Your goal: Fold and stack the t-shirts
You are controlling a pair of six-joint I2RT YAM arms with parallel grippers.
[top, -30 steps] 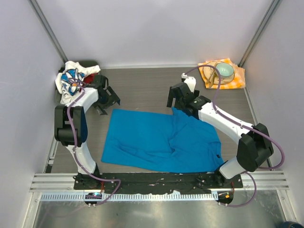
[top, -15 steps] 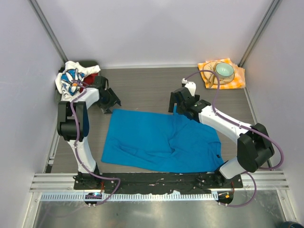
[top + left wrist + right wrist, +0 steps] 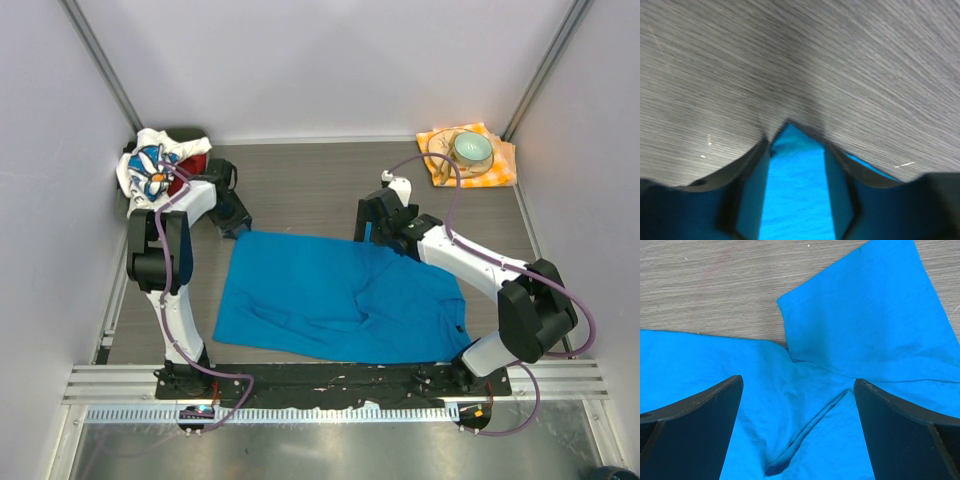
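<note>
Left wrist view: corner (image 3: 790,136) between the jaws

The left gripper (image 3: 795,145) is standing part-open astride a corner of the blue t-shirt (image 3: 797,200), not yet pinching. The right gripper (image 3: 798,381) is hanging wide open above the sleeve (image 3: 865,315); the shirt's length is running between them.

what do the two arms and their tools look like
The left arm and right arm both have white links with chunky black joints, mounted on a black base rail. A purple-grey cable loops loosely along each. The left tool and right tool are black, each with two dark, curved, wedge-shaped fingers.
</note>
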